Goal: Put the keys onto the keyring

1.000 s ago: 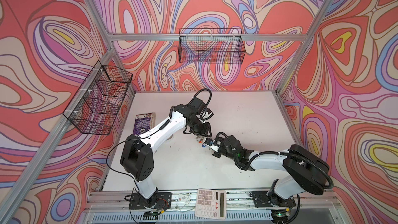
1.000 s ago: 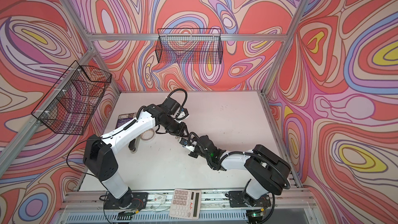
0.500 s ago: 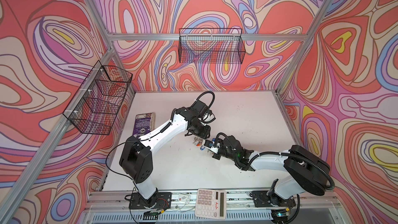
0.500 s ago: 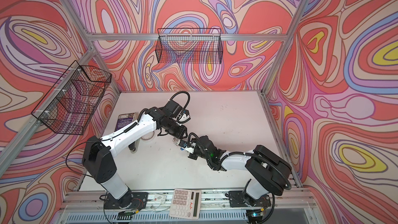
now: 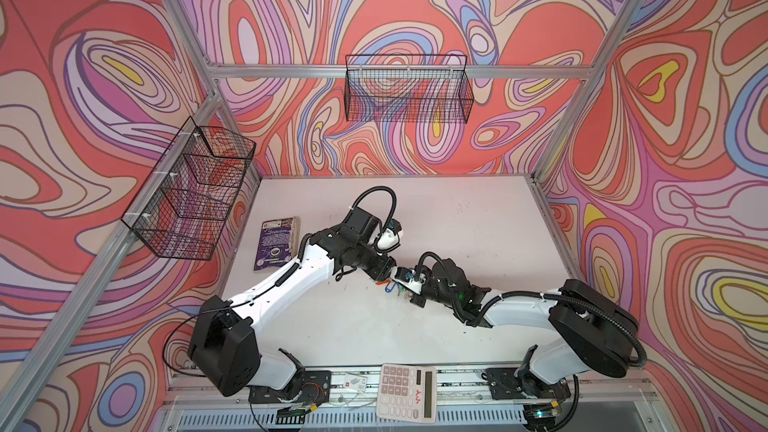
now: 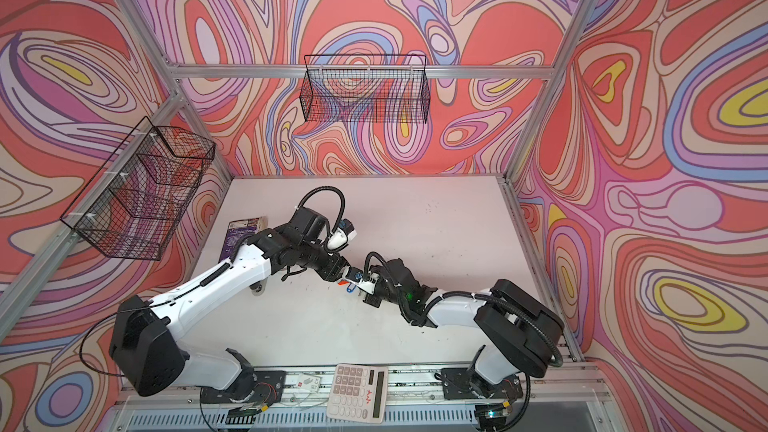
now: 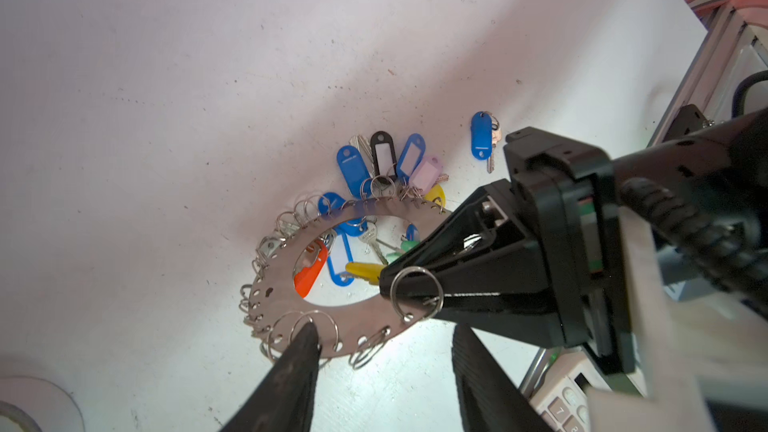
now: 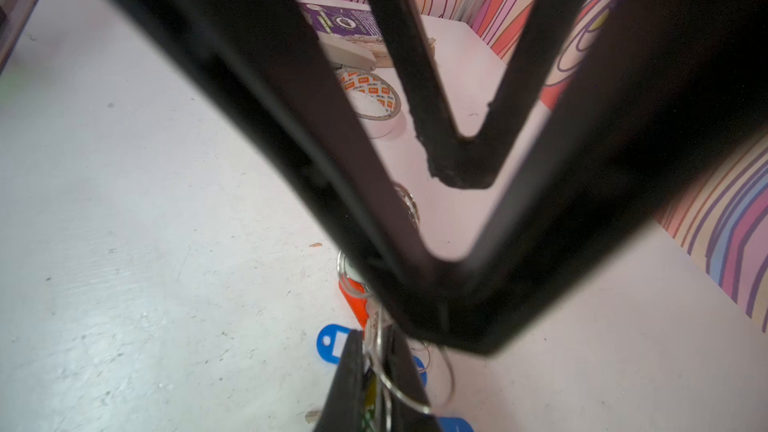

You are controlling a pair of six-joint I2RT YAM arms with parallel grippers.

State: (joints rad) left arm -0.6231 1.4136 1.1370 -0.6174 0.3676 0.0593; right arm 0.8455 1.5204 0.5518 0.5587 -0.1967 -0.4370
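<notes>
Right gripper (image 7: 386, 284) grips the keyring (image 7: 282, 284), flat face to the side.

keyring (image 7: 279, 287) mid-table, keys (image 7: 383, 156) beneath it, book (image 5: 276, 243) left, calculator (image 5: 406, 393) front

Both top views look steeply down from high above the near edge of the table (image 5: 457, 218). They share almost the same scene: the whole table, both arms and three walls. The left wrist camera sits low and close, facing down toward the near right, past the left gripper (image 7: 384, 328) onto the keyring (image 7: 278, 280), the right gripper (image 7: 399, 288) and the calculator (image 7: 565, 405). The right wrist camera, closer still, faces far left along the right gripper toward the tape roll (image 8: 376, 93) and the book (image 8: 345, 20).
</notes>
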